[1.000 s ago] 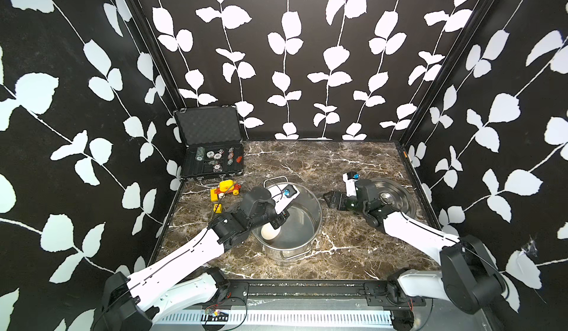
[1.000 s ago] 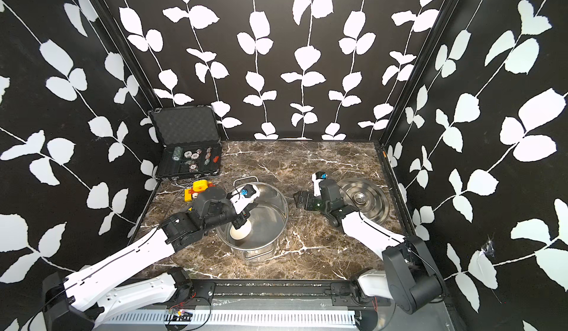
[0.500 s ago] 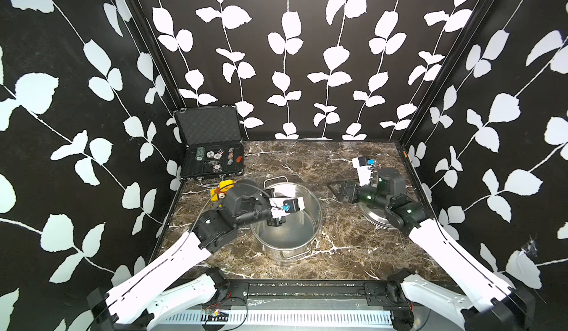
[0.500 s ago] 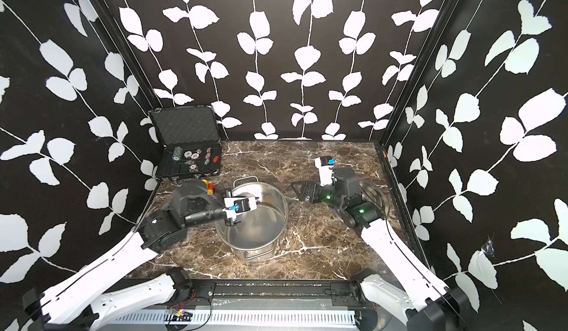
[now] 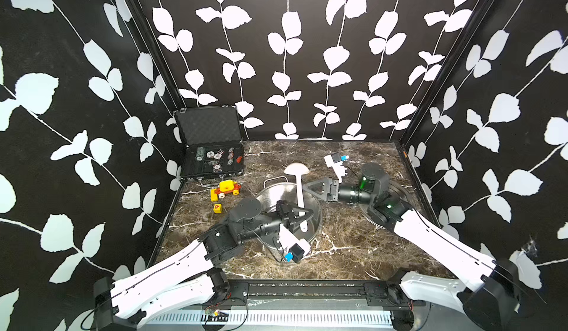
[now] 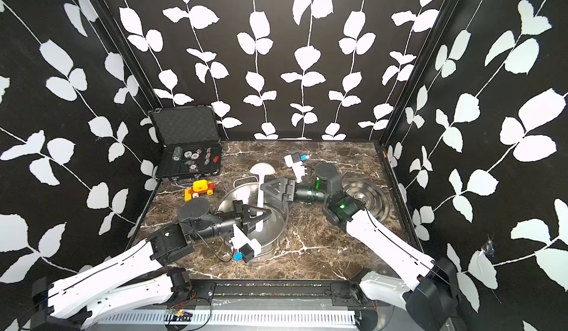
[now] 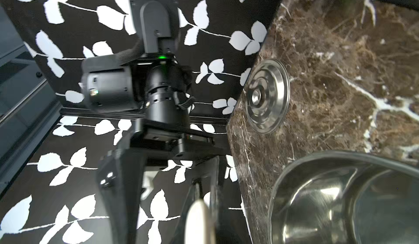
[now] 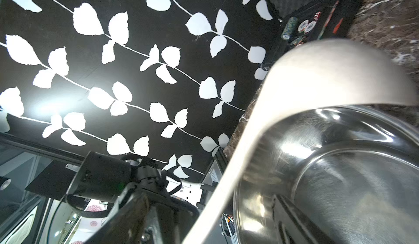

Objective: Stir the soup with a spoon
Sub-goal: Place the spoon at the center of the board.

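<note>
The white spoon stands over the steel pot, its bowl up beyond the far rim and its handle slanting down into the pot. My left gripper is shut on the lower handle, and the handle's end shows between its fingers. My right gripper is open, with its fingers on either side of the middle of the handle. The inside of the pot shows bare steel; soup is not in view.
The pot's lid lies flat on the marble to the right, partly under my right arm. A black case of poker chips stands open at the back left. In front of it are a yellow toy car and a small yellow block.
My left wrist has rolled over and lifted the spoon's bowl out of the pot and up to the far side. My right gripper has swung in from the lid to the handle, its jaws narrowing slightly.
</note>
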